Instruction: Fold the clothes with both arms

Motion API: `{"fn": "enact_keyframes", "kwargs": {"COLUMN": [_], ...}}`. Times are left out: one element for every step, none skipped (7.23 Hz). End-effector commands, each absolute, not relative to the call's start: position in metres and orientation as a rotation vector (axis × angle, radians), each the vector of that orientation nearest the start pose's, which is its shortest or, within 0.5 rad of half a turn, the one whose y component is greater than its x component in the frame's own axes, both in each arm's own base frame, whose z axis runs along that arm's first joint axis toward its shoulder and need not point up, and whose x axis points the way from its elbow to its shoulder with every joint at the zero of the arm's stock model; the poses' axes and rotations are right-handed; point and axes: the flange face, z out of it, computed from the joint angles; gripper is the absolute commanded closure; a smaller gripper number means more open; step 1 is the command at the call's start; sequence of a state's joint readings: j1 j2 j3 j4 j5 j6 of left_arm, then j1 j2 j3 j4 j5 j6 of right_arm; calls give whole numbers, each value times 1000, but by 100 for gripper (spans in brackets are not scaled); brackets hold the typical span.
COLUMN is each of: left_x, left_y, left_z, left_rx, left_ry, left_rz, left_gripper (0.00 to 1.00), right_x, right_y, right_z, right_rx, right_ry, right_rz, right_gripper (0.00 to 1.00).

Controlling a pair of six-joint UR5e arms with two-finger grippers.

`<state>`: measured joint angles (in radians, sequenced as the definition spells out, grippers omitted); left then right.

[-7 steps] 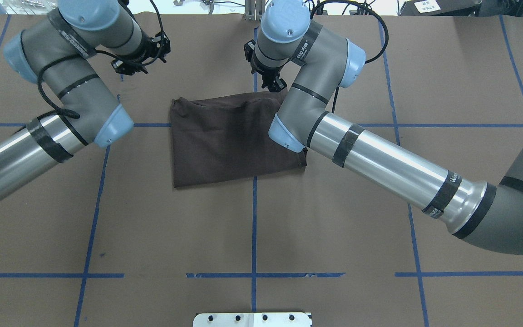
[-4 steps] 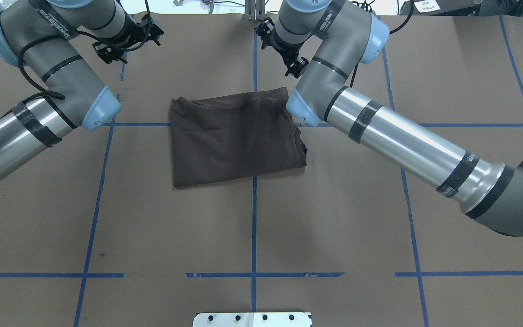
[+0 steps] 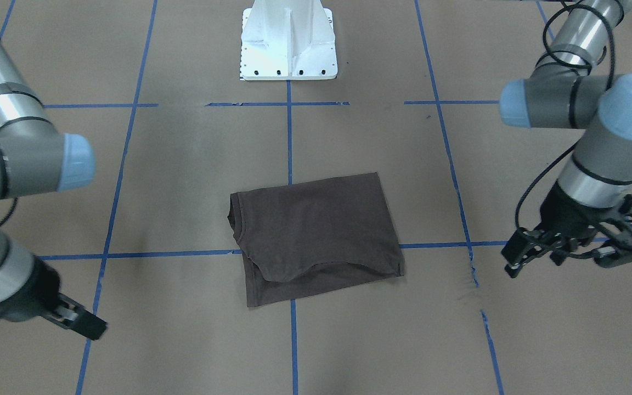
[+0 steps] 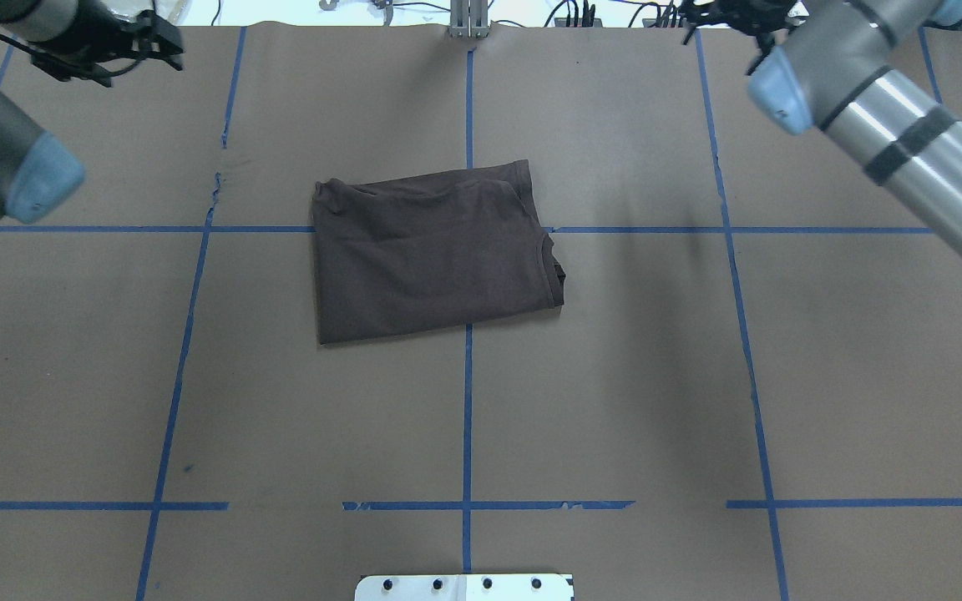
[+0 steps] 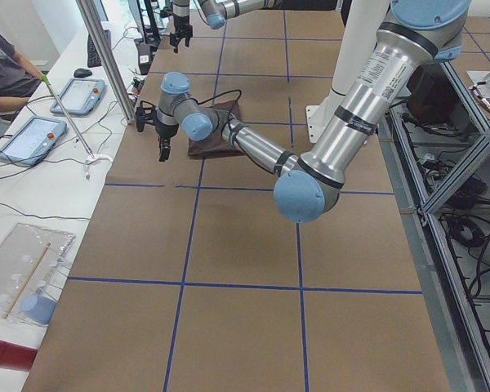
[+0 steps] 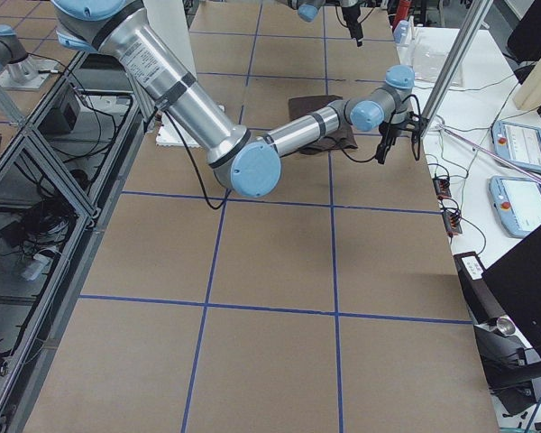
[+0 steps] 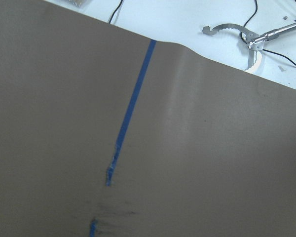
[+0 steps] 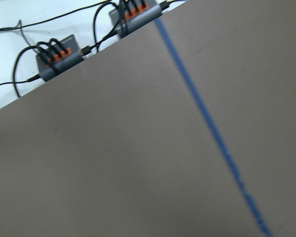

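The clothes are one dark grey-brown T-shirt (image 4: 435, 250) lying folded into a rough rectangle at the table's middle, its collar (image 3: 239, 230) at one end. It also shows in the front view (image 3: 316, 236). Neither gripper touches it. My left gripper (image 3: 535, 260) hangs above bare paper well to the shirt's side, fingers apart and empty, and sits at the far left corner in the overhead view (image 4: 143, 42). My right gripper (image 3: 83, 325) hovers off the other side, at the far right edge overhead (image 4: 711, 17). Its fingers are apart too. Both wrist views show brown paper, blue tape and some of the white bench.
Brown paper with a blue tape grid (image 4: 467, 417) covers the table. The white pedestal base (image 3: 288, 44) stands at the robot's side. A white bench beyond the far edge holds metal tongs (image 7: 237, 37) and power strips (image 8: 54, 61). A person (image 5: 4, 65) sits there.
Both arms have swung up and outward, away from the shirt's far edge toward the far corners. The right gripper has left the shirt's corner. The shirt has not moved.
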<state>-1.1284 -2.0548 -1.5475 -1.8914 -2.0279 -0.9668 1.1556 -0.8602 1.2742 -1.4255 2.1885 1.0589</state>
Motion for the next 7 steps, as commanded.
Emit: {"fn": "enact_keyframes", "kwargs": {"left_x": [85, 27, -6, -56, -88, -85, -82], "left_y": [-636, -624, -612, -596, -581, -557, -541], "left_z": [438, 474, 502, 528, 547, 552, 562], "left_rx": [383, 413, 417, 431, 405, 381, 368], "left_ry": [737, 668, 606, 543, 523, 608, 617], "left_rz": [-74, 33, 155, 278, 391, 388, 376], "left_gripper": [0, 0, 0, 0, 0, 0, 0], "right_x": [-58, 0, 29, 59, 91, 96, 96], "right_y": [-689, -655, -608, -559, -526, -493, -480], "right_z": [441, 485, 522, 571, 597, 611, 619], "right_rx": [67, 77, 62, 36, 6, -22, -39], "right_ry": [-703, -674, -662, -669, -745, -810, -804], "right_rz": [87, -49, -131, -184, -156, -116, -95], "right_gripper": [0, 0, 0, 0, 0, 0, 0]}}
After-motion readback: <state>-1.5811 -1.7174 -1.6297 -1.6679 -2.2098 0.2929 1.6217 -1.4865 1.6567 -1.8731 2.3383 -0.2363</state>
